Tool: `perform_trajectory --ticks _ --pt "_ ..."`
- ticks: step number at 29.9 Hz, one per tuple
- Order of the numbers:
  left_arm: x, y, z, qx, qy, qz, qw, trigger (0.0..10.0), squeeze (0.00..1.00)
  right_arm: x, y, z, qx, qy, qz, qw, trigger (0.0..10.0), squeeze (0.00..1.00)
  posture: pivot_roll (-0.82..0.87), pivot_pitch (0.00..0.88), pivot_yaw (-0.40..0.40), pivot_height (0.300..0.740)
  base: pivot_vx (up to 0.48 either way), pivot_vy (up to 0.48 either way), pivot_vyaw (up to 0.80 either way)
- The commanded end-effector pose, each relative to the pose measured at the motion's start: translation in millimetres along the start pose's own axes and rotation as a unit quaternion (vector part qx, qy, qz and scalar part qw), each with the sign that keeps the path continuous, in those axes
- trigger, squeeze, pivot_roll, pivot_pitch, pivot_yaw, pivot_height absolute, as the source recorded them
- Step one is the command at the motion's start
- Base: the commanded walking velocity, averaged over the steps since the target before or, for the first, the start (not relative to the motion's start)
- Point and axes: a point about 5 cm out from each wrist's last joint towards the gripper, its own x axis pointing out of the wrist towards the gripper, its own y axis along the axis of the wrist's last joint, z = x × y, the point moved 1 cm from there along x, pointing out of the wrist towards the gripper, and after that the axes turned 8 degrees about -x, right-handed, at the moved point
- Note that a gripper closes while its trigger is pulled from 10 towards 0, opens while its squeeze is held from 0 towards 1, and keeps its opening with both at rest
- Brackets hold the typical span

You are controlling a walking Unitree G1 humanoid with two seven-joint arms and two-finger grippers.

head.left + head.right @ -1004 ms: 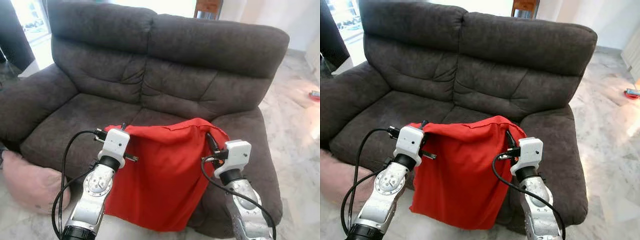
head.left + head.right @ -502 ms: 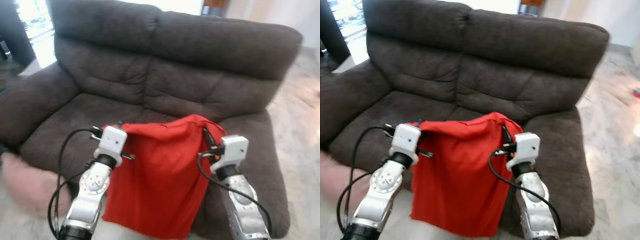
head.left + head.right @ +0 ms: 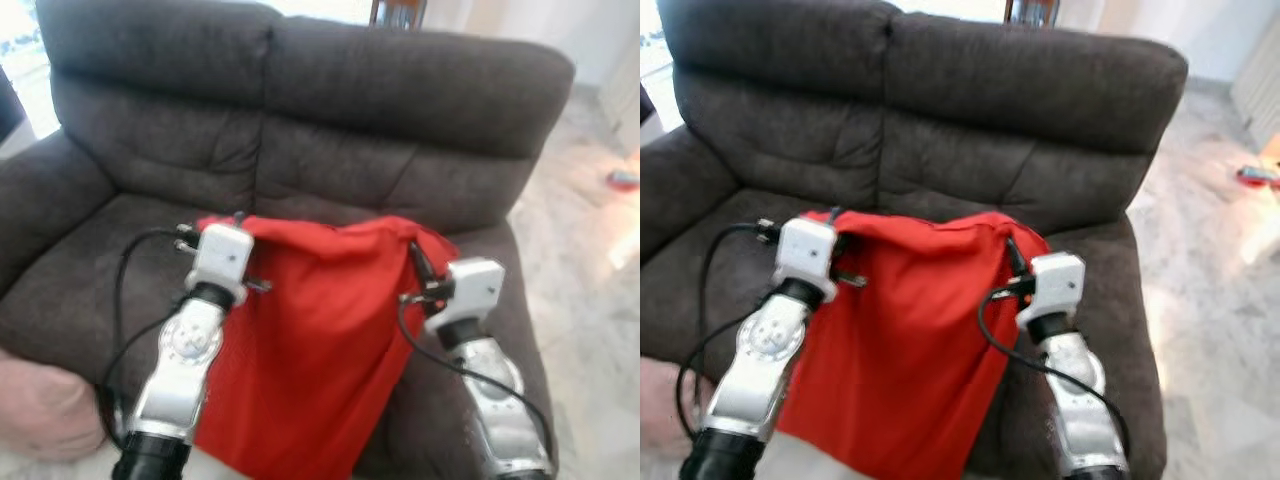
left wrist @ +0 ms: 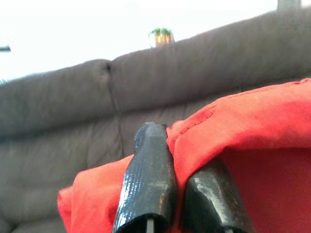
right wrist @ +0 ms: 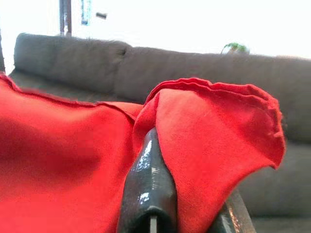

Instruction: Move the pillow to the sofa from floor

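Now one red pillow [image 3: 300, 340] hangs before one dark sofa [image 3: 380, 110], its top corners pinched in two grippers: left gripper [image 4: 167, 145] and right gripper [image 5: 163, 141], fingers clamped on cloth; one pink cushion [image 3: 40, 405] lies on the floor

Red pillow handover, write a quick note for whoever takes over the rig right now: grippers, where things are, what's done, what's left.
Left gripper: shut on the red pillow, pinching its upper left corner.
Right gripper: shut on the pillow's upper right corner.
The pillow hangs between the two arms in front of the dark grey sofa, its top edge level with the seat cushions.
A pink cushion lies on the floor by the sofa's left corner.
Done: pillow lifted and carried to the sofa.
Left: bring it over the seat, lower it, open both grippers.
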Motion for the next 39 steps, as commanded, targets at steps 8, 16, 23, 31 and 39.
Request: perform_trajectory --ticks 8,16,23,31,39 --pt "15.8 54 -8.5 0.008 0.008 0.099 0.995 10.0 0.00 21.4 58 9.4 -0.001 -0.008 0.106 0.994 10.0 0.00 0.11 0.020 -0.069 0.740 0.255 0.000 0.00" --pt "19.1 64 -13.0 0.011 0.013 0.110 0.994 10.0 0.00 27.8 82 7.2 0.001 0.003 0.142 0.990 10.0 0.00 0.11 0.017 -0.072 0.740 0.255 0.000 0.00" --pt "18.7 65 -13.3 0.011 0.016 0.110 0.994 10.0 0.00 27.3 83 7.4 0.003 0.007 0.139 0.990 10.0 0.00 0.12 0.017 -0.076 0.740 0.263 0.000 0.00" --pt "18.5 64 -12.4 0.009 0.014 0.106 0.994 10.0 0.00 25.4 78 8.8 0.004 0.005 0.127 0.992 10.0 0.00 0.11 0.013 -0.076 0.740 0.276 0.000 0.00" --pt "16.8 54 -8.3 0.001 -0.006 0.078 0.997 10.0 0.00 24.9 73 9.2 0.005 0.004 0.115 0.993 10.0 0.00 0.12 0.009 -0.076 0.740 0.272 0.000 0.00"
